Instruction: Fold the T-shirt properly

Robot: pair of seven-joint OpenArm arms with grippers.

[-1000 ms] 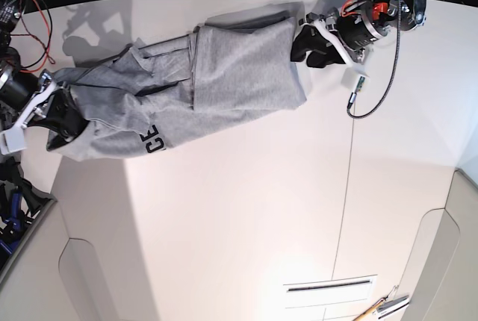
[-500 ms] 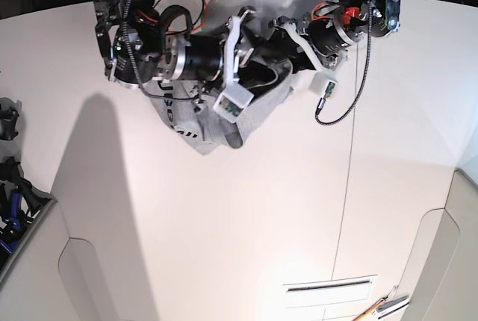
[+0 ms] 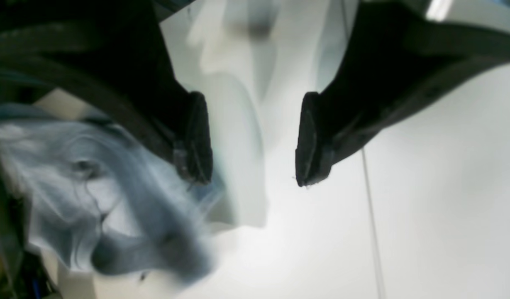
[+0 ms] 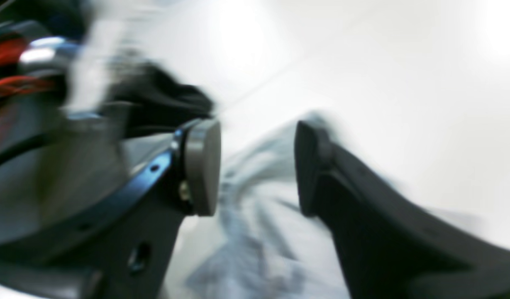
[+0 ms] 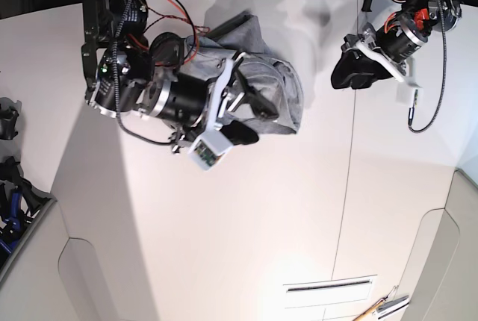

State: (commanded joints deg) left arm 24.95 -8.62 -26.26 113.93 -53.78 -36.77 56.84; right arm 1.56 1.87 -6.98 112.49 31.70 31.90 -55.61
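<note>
Beneath the right gripper [image 5: 250, 116] open jaws, crumpled T-shirt [image 5: 280, 89], left gripper [image 5: 349, 71] apart

T-shirt [image 5: 280, 93] — heather-grey cotton, bunched into rumpled heap at far side of table [image 5: 246, 224], not flat, not folded neatly. Folds and creases run across heap; one flap sticks up toward far edge. No lettering visible in base view. Left part of heap hidden behind right arm [image 5: 164, 93]. Left wrist view: blurred grey-blue cloth [image 3: 113, 207] at lower left. Right wrist view: pale grey wrinkled cloth [image 4: 255, 216] — blurred, lying on white surface.
</note>
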